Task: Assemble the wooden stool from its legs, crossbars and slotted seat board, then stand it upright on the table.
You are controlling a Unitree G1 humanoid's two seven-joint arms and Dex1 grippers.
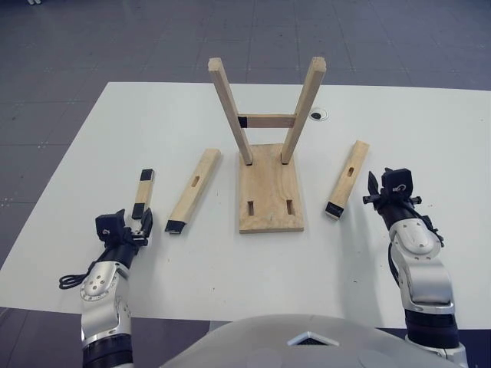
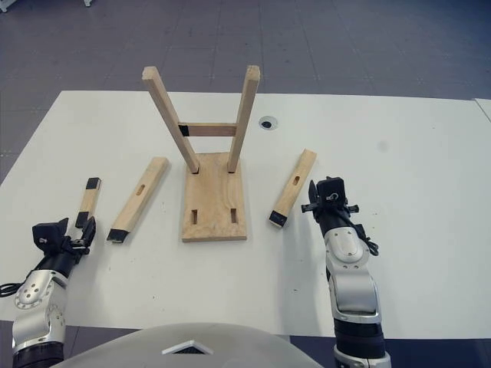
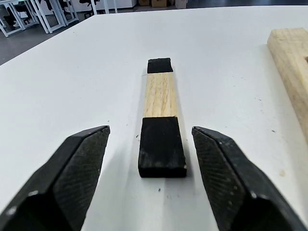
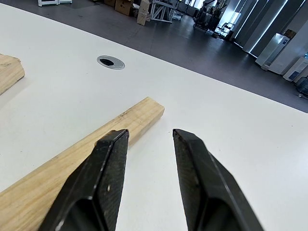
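Left end effector (image 3: 149,131) parted, facing crossbar (image 3: 159,101)

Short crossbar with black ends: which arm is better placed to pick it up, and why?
Left. The left gripper is open and lined up with the crossbar at its near black end. The right gripper sits to the right of the seat board, open beside a loose leg.

It is a lab or workshop hall: a wide white table (image 1: 383,284) with a round grey cable grommet (image 1: 318,115) stands on grey floor tiles (image 1: 115,38), and brown cardboard boxes (image 4: 143,12) sit far beyond the fingers (image 4: 108,163) of the right gripper (image 4: 150,134).
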